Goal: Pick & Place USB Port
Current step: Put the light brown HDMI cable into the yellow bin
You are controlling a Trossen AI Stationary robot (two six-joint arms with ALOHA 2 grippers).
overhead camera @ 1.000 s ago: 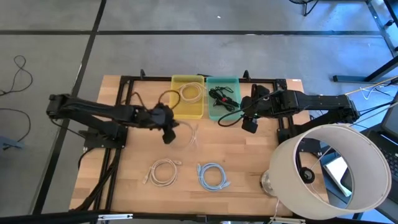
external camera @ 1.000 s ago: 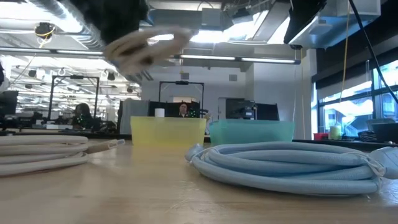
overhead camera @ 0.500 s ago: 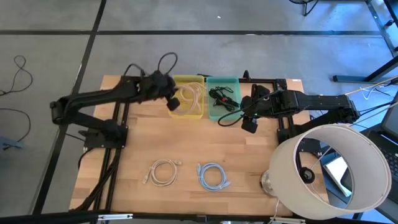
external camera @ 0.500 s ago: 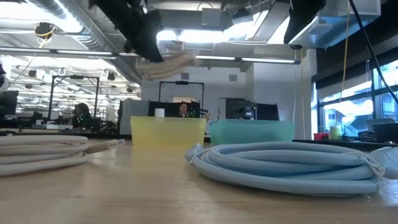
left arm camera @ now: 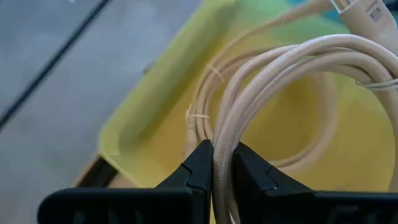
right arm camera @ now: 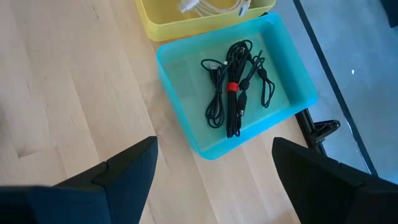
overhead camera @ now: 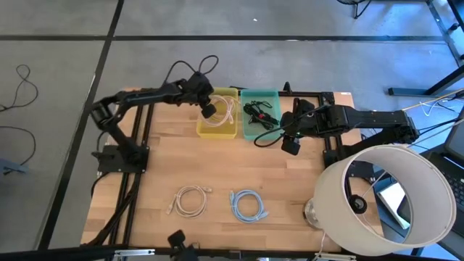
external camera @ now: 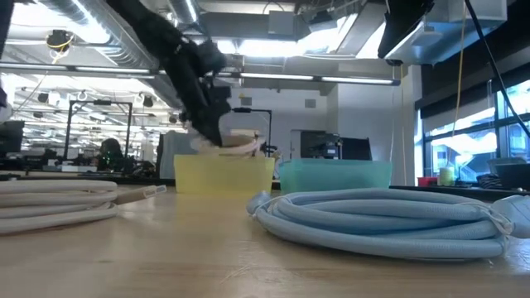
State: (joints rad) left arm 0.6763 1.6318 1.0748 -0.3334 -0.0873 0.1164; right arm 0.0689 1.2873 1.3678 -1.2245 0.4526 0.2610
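My left gripper [overhead camera: 208,110] is over the yellow bin [overhead camera: 217,133] at the table's far edge, shut on a coiled cream cable [left arm camera: 292,62]. In the low view that coil [external camera: 240,146] hangs right at the bin's rim [external camera: 224,159]. A thinner cream coil [left arm camera: 202,118] lies inside the bin beneath it. My right gripper [overhead camera: 291,145] waits open just right of the teal bin [overhead camera: 270,94], which holds a black cable [right arm camera: 235,87]. My left gripper pinches several strands of the cream coil [left arm camera: 222,140] between its two fingers [left arm camera: 200,165]. It comes from above, slanting toward the table's right. The coil is lifted clear, stretching out beyond the fingers over the yellow bin, with its connector end [left arm camera: 360,12] farthest from them.
A loose cream coil [overhead camera: 191,200] and a light blue coil [overhead camera: 248,204] lie on the near part of the table. A white lamp shade [overhead camera: 388,196] stands at the near right corner. Bare wood lies between the bins and the coils.
My left gripper has carried the cream coil from above the middle of the table toward the far edge. It has then come down over the yellow bin, so the coil now hangs at the bin's rim. The right arm has kept still.
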